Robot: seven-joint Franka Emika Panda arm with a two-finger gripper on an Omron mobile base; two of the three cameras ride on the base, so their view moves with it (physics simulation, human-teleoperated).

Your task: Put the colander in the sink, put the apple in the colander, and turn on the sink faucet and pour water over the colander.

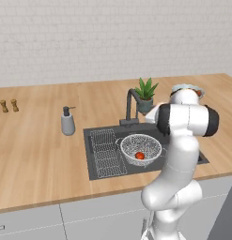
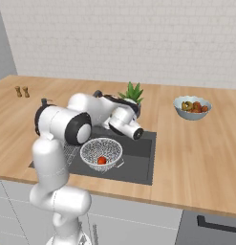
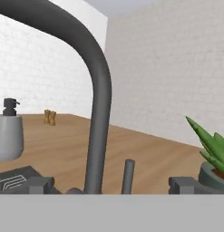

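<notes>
1. At the far left of the wooden table (image 1: pixel 37 154) we see two small brown shakers (image 1: pixel 9 105) near the wall.
2. Further right stands the grey soap dispenser (image 1: pixel 67 122), just beside the left rim of the sink (image 1: pixel 89 154).
3. Inside the sink, a wire rack (image 1: pixel 107 152) lies on the left, and the colander (image 1: pixel 141 149) sits to its right with the apple (image 1: pixel 140 155) resting in it.
4. Behind the sink rises the sink faucet (image 1: pixel 131 107); in the hand view its dark neck (image 3: pixel 97 104) curves close in front of us.
5. Our hand (image 3: pixel 111 188) faces the faucet base, fingers spread wide apart, holding nothing.
6. Right of the faucet stands a potted plant (image 1: pixel 145 93).
7. Furthest right, a fruit bowl (image 2: pixel 192 107) rests on the table.
</notes>
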